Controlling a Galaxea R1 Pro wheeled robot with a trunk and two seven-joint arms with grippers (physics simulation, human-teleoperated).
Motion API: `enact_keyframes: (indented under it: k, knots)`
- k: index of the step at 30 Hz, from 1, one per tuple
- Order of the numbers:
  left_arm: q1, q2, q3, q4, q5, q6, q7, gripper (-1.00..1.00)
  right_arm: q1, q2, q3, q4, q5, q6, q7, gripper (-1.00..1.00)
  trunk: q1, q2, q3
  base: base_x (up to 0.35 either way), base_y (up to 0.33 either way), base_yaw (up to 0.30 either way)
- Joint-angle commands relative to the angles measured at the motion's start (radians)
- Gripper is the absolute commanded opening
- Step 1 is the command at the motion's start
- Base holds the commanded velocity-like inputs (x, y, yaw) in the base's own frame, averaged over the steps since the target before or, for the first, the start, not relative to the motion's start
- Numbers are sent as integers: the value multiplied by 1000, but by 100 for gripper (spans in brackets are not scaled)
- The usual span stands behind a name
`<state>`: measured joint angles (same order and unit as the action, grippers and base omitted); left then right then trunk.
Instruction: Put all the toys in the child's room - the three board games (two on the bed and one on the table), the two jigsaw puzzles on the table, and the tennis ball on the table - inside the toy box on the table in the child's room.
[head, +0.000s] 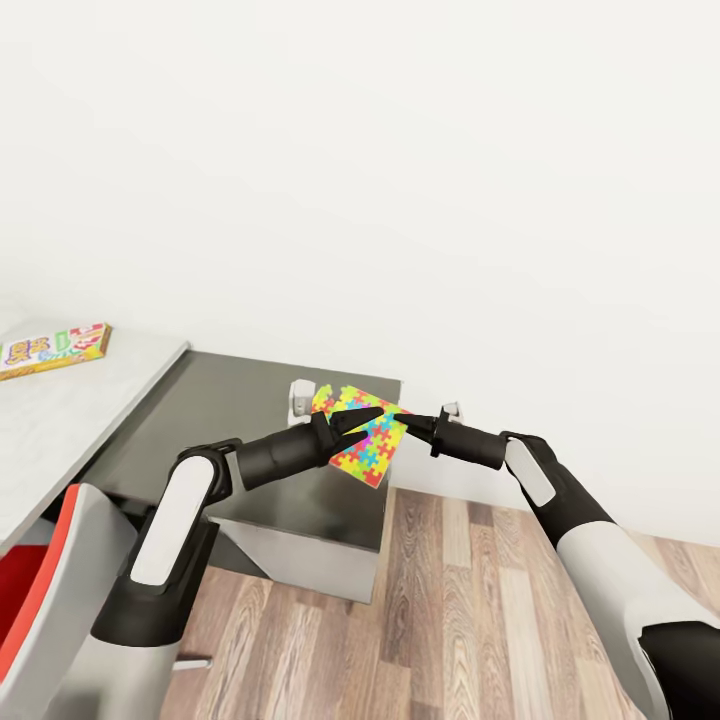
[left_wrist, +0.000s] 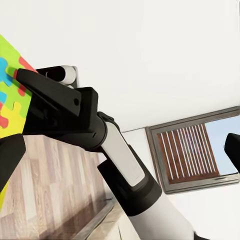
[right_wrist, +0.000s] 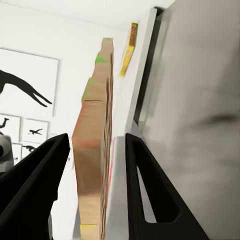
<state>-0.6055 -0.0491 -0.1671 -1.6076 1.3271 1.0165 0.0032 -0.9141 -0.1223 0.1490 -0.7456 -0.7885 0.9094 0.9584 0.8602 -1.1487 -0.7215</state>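
A jigsaw puzzle (head: 372, 455), a thin square of bright interlocking pieces, hangs tilted in the air over the far right corner of the table's dark-grey lower top (head: 250, 390). My right gripper (head: 402, 420) is shut on its upper edge. The right wrist view looks along the puzzle (right_wrist: 92, 165) edge-on between that gripper's two fingers (right_wrist: 50, 180). My left gripper (head: 372, 420) is at the same edge from the other side, open, its fingers (left_wrist: 10, 155) spread wide beside the puzzle (left_wrist: 7, 100). One board game (head: 55, 350) lies on the light-grey table top (head: 90, 420) at the far left.
A red chair (head: 30, 580) with a pale frame stands at the lower left against the desk. Wood plank floor (head: 450, 620) stretches to the right of the cabinet front (head: 300, 560). The white wall is close behind the desk. Black silhouette pictures (right_wrist: 25, 85) hang on a wall.
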Motion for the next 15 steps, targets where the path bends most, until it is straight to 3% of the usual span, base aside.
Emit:
enact_keyframes:
  k: [1, 15]
  knots:
    - [-1, -1, 0, 0, 0, 4, 1, 100, 0, -1, 3, 0, -3, 3, 1, -100, -4, 7, 2, 0, 0, 147]
    - [-5, -3, -7, 0, 0, 4, 9, 100, 0, -1, 2, -2, -2, 5, -1, -100, -58, 105, 46, 0, 0, 221]
